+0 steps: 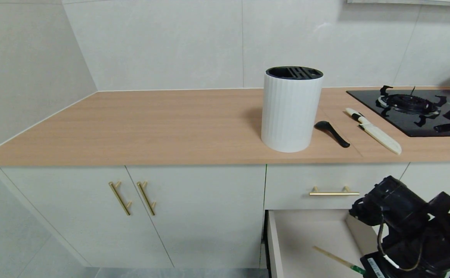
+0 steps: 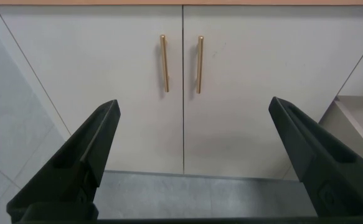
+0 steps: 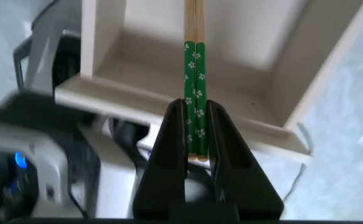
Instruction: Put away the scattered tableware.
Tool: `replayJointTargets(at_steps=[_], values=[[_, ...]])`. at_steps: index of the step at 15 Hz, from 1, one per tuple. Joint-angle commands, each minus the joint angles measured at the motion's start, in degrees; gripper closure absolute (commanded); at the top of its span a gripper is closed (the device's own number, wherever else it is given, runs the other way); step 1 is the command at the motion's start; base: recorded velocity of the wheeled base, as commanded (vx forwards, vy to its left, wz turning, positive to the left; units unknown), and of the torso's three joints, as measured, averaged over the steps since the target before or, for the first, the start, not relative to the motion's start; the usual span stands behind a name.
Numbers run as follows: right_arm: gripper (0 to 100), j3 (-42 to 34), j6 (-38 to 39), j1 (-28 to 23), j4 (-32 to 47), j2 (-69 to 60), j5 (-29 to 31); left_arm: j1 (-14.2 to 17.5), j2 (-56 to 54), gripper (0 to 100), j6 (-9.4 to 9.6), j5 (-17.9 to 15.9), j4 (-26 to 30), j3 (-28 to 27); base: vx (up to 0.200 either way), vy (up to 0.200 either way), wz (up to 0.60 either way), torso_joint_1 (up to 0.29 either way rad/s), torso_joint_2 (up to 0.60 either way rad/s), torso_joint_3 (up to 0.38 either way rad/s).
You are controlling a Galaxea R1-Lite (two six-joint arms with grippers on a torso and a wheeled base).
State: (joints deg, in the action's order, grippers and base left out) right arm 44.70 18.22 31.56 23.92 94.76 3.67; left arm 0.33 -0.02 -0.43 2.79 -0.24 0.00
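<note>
A pair of wooden chopsticks [image 3: 194, 56] with green flowered ends is pinched in my right gripper [image 3: 195, 109], which is shut on them. They point down into the open drawer [image 1: 275, 239] below the counter's right part, where the chopsticks [image 1: 335, 258] slant over the drawer's floor. On the counter lie a black spoon [image 1: 331, 133] and a white knife [image 1: 373, 130], both right of a white ribbed holder [image 1: 290, 110] with a black slotted top. My left gripper [image 2: 193, 106] is open and holds nothing, low in front of the cabinet doors [image 2: 181, 124].
A black gas stove [image 1: 414, 106] sits at the counter's far right, beside the knife. The closed drawer above the open one has a gold handle [image 1: 334, 192]. The wooden counter [image 1: 151, 123] stretches left of the holder to the wall.
</note>
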Motion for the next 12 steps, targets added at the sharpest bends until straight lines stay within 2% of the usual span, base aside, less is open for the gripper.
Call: replayJointTargets(at_steps=[1,4,8,12], values=[[100,-0.67,3.66,-0.01,-5.37,9.22,0.11,0.11,0.02,0,-0.01,0.02,-0.02,0.0,0.0,0.0,0.0,0.0,0.0,0.0],[100,-0.76,6.91,-0.54,-12.76,13.96,0.2,0.02,0.02,0,-0.01,0.02,-0.02,0.0,0.0,0.0,0.0,0.0,0.0,0.0],[100,-1.72,8.14,-1.06,-18.64,14.31,0.99,0.02,0.02,0,-0.01,0.02,-0.02,0.0,0.0,0.0,0.0,0.0,0.0,0.0],[100,-3.31,8.14,-0.98,-23.74,15.72,5.03,0.02,0.02,0,-0.01,0.02,-0.02,0.0,0.0,0.0,0.0,0.0,0.0,0.0]])
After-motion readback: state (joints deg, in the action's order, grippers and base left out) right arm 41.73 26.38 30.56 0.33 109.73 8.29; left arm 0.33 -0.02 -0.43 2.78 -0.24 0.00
